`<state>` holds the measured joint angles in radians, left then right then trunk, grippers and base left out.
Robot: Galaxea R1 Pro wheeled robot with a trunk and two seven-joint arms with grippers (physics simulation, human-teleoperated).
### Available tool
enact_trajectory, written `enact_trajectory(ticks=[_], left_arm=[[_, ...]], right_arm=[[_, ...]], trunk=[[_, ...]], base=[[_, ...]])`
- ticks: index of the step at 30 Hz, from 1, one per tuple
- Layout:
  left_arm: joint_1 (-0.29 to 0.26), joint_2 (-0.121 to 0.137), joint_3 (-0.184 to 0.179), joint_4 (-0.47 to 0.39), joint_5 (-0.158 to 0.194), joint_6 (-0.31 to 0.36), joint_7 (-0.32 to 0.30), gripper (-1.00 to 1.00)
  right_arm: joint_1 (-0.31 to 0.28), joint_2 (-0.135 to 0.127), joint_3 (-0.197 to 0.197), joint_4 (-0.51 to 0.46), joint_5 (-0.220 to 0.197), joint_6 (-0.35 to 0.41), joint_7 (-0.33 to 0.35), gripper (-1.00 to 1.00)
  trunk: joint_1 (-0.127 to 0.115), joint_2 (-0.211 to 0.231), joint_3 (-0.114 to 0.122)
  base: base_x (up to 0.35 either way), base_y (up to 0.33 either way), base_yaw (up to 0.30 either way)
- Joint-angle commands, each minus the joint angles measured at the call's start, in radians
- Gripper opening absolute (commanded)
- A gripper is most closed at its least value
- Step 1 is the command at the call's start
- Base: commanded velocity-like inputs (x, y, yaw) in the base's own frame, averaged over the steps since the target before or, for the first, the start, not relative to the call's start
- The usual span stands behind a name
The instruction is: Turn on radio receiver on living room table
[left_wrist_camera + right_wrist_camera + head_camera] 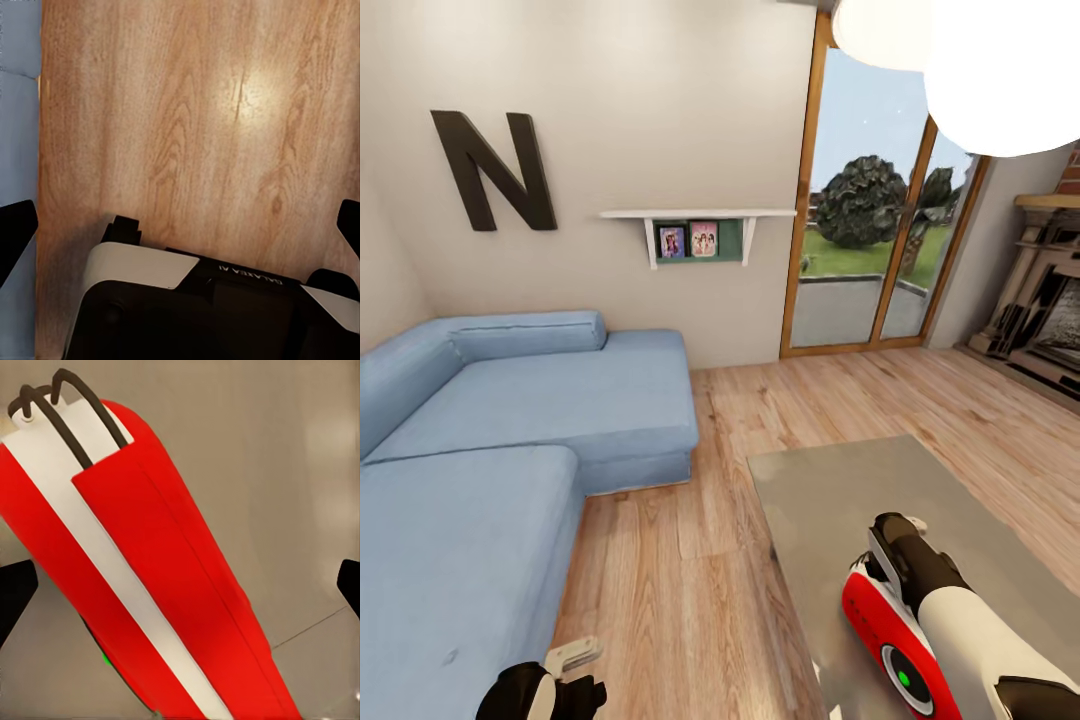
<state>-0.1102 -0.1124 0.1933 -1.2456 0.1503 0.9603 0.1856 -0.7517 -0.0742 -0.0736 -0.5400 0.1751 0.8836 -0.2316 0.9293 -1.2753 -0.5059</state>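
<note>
The red radio receiver [880,632] with white trim stands on the near part of the grey-beige table [840,490]; its round grey dial [906,681] has a green centre. My right gripper [893,540] hangs just over the radio's top. In the right wrist view the radio's red and white top [150,547] with its dark handle lies close below, between the widely spread black fingertips [15,592], so the right gripper [180,585] is open around nothing. My left gripper [572,668] is low beside the sofa, open over the floor.
A blue sectional sofa [510,450] takes up the left side. Light wood floor [660,560] runs between sofa and table. A black "N" [495,170] and a shelf [700,215] hang on the wall; glass doors [870,240] and a fireplace [1050,300] stand beyond.
</note>
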Motion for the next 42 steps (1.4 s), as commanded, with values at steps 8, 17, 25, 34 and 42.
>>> enact_trajectory(ticks=[8,17,25,34,42], left_arm=[[0.0,0.0,0.0,0.0,0.0,0.0,0.0,1.0],[0.0,0.0,0.0,0.0,0.0,0.0,0.0,1.0],[0.0,0.0,0.0,0.0,0.0,0.0,0.0,1.0],[0.0,0.0,0.0,0.0,0.0,0.0,0.0,1.0],[0.0,0.0,0.0,0.0,0.0,0.0,0.0,1.0]], right_arm=[[0.0,0.0,-0.001,0.0,0.0,0.0,0.0,1.0],[0.0,0.0,0.0,0.0,0.0,0.0,0.0,1.0],[0.0,0.001,0.0,0.0,0.0,0.0,-0.001,1.0],[0.0,0.001,-0.001,0.0,0.0,0.0,0.0,1.0],[0.0,0.005,-0.001,0.0,0.0,0.0,0.0,1.0]], trunk=[[-0.031,0.056,0.025],[-0.065,0.119,0.053],[-0.096,0.175,0.078],[-0.13,0.238,0.107],[-0.161,0.294,0.132]], base=[[0.0,0.0,0.0],[0.0,0.0,0.0],[0.0,0.0,0.0],[0.0,0.0,0.0],[0.0,0.0,0.0]])
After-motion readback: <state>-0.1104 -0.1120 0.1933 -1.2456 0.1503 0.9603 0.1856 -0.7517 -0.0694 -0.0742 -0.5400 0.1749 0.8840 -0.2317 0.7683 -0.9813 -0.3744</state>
